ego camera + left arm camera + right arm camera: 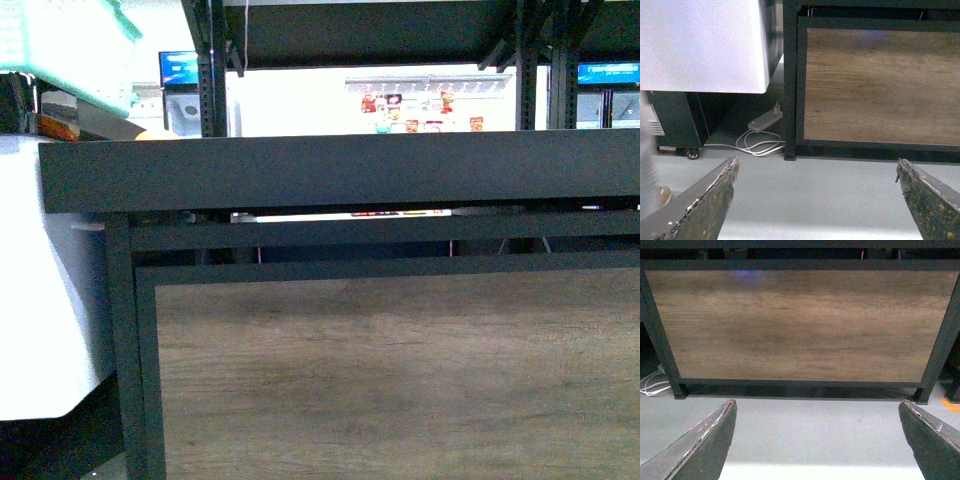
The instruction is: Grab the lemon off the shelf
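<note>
Lemon isn't in any view, so you can't place it yet. My read on why: the front cam sits level w/ the thick dark edge of the shelf (340, 170), so the deck top is edge-on and anything lying on it is hidden. Above that edge you only get the perforated uprights (212, 70) and bright background stock beyond. Below it is the wood panel (400, 370).

Both arms hang low. The left jaws are spread wide w/ nothing between them, aimed at the panel's left corner, w/ a white power strip (765, 119) and its cable on the floor (815, 200) beside the shelf leg. The right jaws are also spread wide and empty, facing the panel square-on, close to floor level. That looks like a rest/start pose, not a reach.

Judgement: the task is at its very start. You'll prob need to raise cam or an arm above the tier edge before picking a side. Mind the green basket (70, 50) and the white unit (40, 300) on the left.
</note>
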Robot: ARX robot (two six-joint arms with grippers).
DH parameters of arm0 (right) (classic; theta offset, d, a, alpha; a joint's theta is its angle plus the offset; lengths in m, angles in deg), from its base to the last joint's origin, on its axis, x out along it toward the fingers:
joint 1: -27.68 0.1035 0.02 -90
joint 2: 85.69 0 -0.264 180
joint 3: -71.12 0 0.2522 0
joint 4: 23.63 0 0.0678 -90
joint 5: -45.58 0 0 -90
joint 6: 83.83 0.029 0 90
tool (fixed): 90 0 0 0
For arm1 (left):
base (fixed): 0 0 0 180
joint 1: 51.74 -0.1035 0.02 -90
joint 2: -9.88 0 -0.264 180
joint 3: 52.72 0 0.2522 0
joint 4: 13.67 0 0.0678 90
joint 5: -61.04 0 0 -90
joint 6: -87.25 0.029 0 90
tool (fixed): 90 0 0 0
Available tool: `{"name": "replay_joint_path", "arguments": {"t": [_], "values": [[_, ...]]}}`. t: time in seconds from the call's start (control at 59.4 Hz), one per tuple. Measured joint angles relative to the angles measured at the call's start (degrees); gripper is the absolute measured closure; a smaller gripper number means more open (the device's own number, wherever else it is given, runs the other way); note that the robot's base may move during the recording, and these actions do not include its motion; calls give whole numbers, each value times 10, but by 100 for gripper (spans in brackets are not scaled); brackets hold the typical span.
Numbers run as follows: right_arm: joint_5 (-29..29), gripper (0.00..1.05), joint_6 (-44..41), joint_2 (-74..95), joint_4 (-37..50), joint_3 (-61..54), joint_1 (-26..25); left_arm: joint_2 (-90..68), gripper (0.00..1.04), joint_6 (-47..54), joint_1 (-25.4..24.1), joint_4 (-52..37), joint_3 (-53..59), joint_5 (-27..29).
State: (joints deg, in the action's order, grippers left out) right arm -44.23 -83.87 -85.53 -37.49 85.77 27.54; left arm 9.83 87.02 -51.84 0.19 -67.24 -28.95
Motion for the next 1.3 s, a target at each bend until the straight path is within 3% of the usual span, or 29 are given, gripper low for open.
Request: {"name": "replay_joint_path", "arguments": {"t": [1.297], "values": [[0,7,0,0,0,0,0,0,8,0,0,0,0,0]]}}
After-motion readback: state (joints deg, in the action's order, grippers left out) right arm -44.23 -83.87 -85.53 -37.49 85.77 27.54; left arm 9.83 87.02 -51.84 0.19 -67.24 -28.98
